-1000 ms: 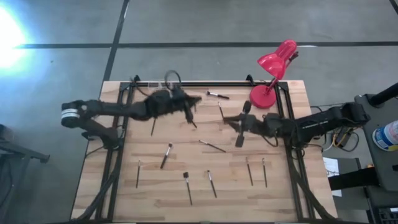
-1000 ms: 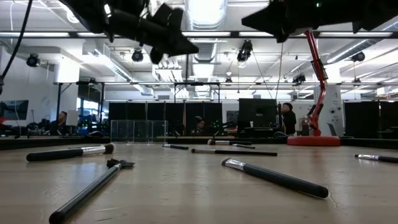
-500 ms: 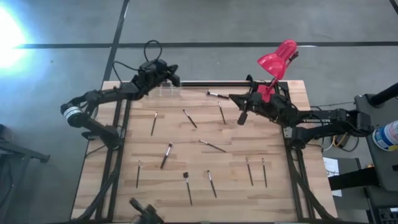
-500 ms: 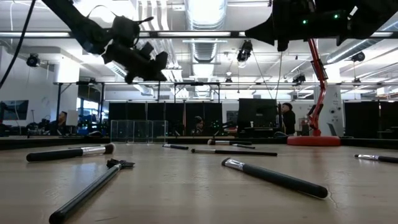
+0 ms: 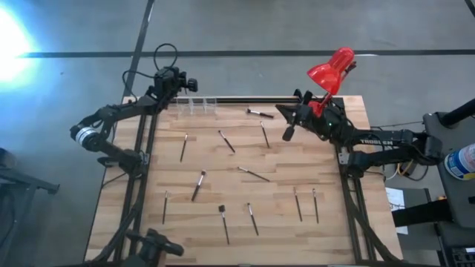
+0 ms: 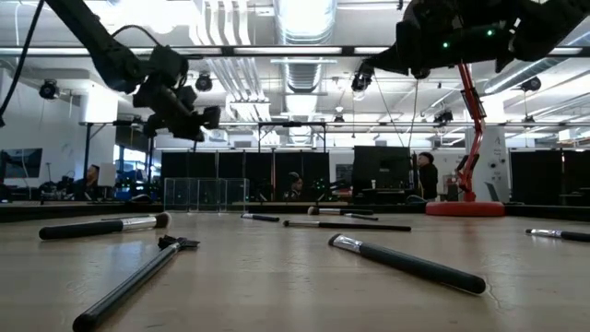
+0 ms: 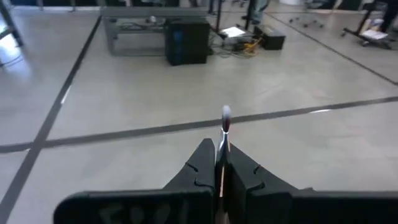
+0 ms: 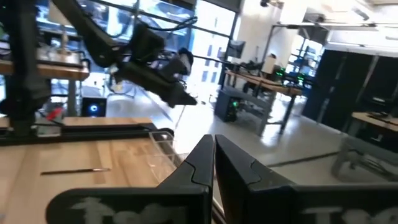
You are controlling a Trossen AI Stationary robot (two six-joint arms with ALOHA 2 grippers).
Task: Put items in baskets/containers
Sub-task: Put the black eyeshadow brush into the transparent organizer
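Several thin dark brushes lie flat and scattered on the wooden table, for instance one brush [image 5: 226, 141] and another [image 5: 199, 185]; three show close up in the low view [image 6: 410, 265]. The row of clear cups [image 5: 197, 104] stands at the far edge, left of the middle. My left gripper [image 5: 182, 80] hovers just past that edge, left of the cups, shut on a thin brush [image 7: 225, 121]. My right gripper [image 5: 280, 113] is shut and hangs above the table's far right part, beside the lamp base; nothing shows between its fingers [image 8: 214, 142]. My left gripper [image 7: 219, 149] pinches a thin brush between its two fingers. The brush lies along the fingers, and its pale tip [image 7: 225, 114] sticks out ahead of the fingertips. It is lifted clear of the table; the rest of the brush is hidden between the fingers.
A red desk lamp [image 5: 330, 70] stands with its base [image 5: 315, 115] on the far right corner. Black frame rails run along the left, right and far edges [image 5: 245, 99]. A dark object [image 5: 152, 243] shows at the near left edge. Bare wood lies between the brushes.
My left gripper has moved from above the table's far middle to the far left corner, beside the clear cups, staying shut. My right gripper has moved from the right middle toward the far edge and the lamp base. The brushes on the table have stayed put.
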